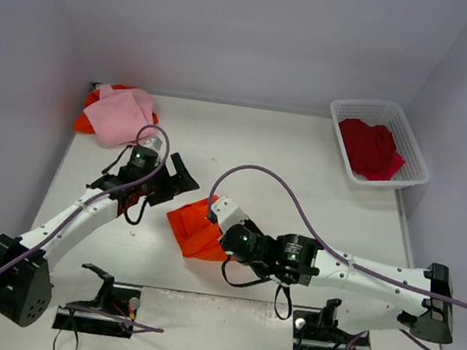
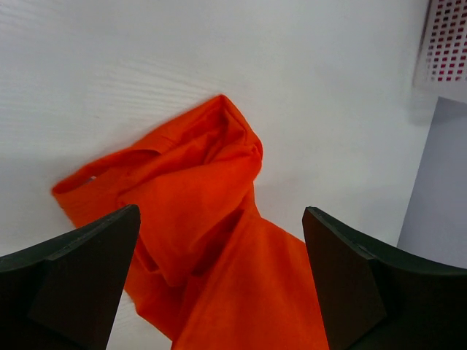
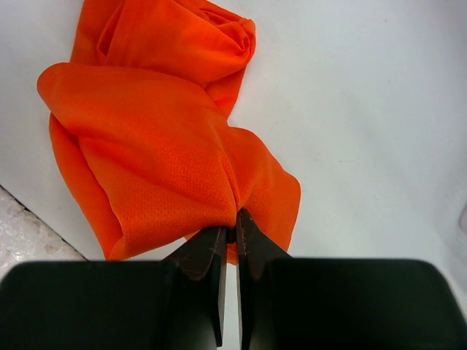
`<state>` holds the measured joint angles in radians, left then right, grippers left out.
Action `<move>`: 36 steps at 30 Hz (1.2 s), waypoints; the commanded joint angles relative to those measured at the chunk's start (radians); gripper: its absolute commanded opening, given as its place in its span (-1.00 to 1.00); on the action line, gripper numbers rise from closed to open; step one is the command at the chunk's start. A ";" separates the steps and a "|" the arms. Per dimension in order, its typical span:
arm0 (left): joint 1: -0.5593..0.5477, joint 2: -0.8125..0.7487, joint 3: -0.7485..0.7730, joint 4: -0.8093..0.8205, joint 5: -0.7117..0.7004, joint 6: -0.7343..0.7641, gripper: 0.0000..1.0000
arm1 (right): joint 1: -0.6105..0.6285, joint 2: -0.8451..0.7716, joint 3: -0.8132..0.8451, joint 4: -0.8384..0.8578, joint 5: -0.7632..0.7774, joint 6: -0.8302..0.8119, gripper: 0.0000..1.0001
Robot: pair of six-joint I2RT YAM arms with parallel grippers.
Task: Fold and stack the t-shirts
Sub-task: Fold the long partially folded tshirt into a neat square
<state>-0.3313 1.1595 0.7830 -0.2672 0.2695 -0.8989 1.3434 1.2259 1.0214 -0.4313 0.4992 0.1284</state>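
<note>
The bright orange t-shirt [image 1: 193, 230] lies crumpled in the middle of the top view on the smooth white table [image 1: 265, 136], its thin cloth making soft folds and one twisted ridge. The right gripper [image 3: 228, 232] has its dark wedge-shaped fingers pressed together, pinching a bunched edge of this shirt. The left gripper [image 2: 219, 248], just to the upper left of the shirt, has its fingers spread wide and holds nothing. In the upper left, the pale pink t-shirt [image 1: 120, 114] lies rumpled on another orange cloth [image 1: 84, 124]. In the upper right, the crimson t-shirt [image 1: 372, 148] is heaped in a white plastic lattice basket [image 1: 416, 154].
</note>
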 commanded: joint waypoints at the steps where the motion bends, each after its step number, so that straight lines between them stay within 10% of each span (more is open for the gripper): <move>1: -0.057 -0.030 -0.030 0.129 -0.033 -0.113 0.76 | 0.005 0.003 0.019 0.016 0.081 0.014 -1.00; 36: -0.364 -0.337 -0.315 0.066 -0.231 -0.337 0.76 | -0.309 0.052 0.100 0.167 -0.030 -0.251 -1.00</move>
<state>-0.6910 0.8421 0.4458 -0.2256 0.0612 -1.2144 1.0611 1.2663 1.0702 -0.3386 0.4934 -0.0711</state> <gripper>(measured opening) 0.881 0.023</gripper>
